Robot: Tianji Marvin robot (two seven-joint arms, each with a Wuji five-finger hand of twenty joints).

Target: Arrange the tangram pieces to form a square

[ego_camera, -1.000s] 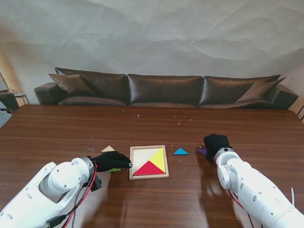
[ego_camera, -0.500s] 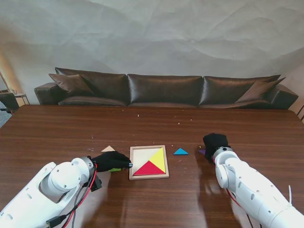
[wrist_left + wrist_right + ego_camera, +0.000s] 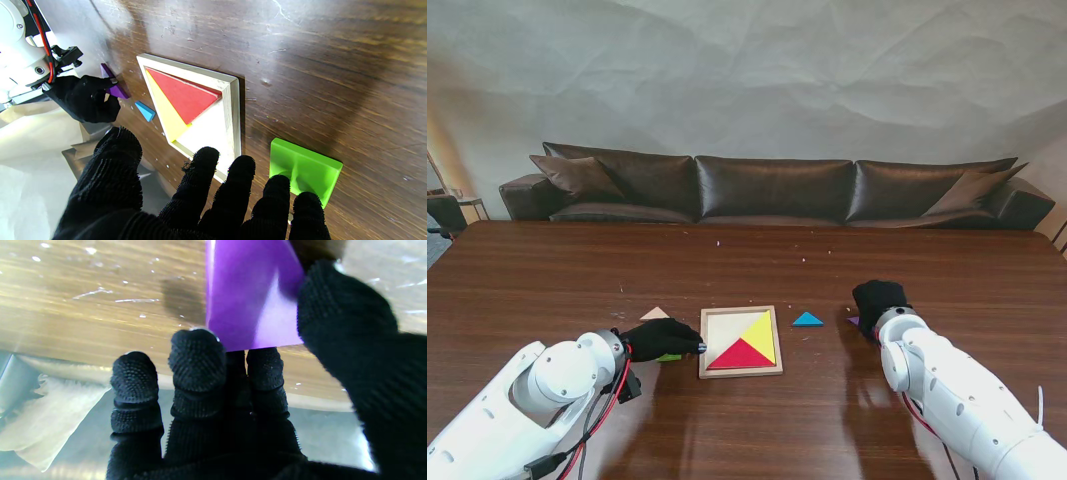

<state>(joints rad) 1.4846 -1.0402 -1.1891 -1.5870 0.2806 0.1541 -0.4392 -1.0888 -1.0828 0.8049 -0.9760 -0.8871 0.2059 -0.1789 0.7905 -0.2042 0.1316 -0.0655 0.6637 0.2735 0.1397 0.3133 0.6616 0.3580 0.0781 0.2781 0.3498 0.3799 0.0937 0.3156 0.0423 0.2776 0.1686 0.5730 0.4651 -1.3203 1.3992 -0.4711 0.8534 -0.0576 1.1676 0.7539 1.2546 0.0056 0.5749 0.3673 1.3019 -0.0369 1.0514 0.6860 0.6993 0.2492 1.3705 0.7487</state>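
Wooden tray (image 3: 740, 371): stand view, centre; red (image 3: 740, 355) and yellow (image 3: 762, 336) triangles inside.
Blue triangle (image 3: 807, 320): tray's 2 o'clock.
Left hand (image 3: 200, 200): left wrist view, fingers spread, holding nothing, beside green square (image 3: 305, 170).
Right hand (image 3: 247, 400): right wrist view, fingers pinching purple piece (image 3: 250, 300).

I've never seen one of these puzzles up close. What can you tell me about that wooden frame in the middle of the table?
The wooden frame is a shallow square tray of pale wood with a raised rim, lying flat on the dark table. Inside, a red triangle and a yellow triangle meet along one edge; the rest is bare. The left hand hovers at its left rim, fingers spread.
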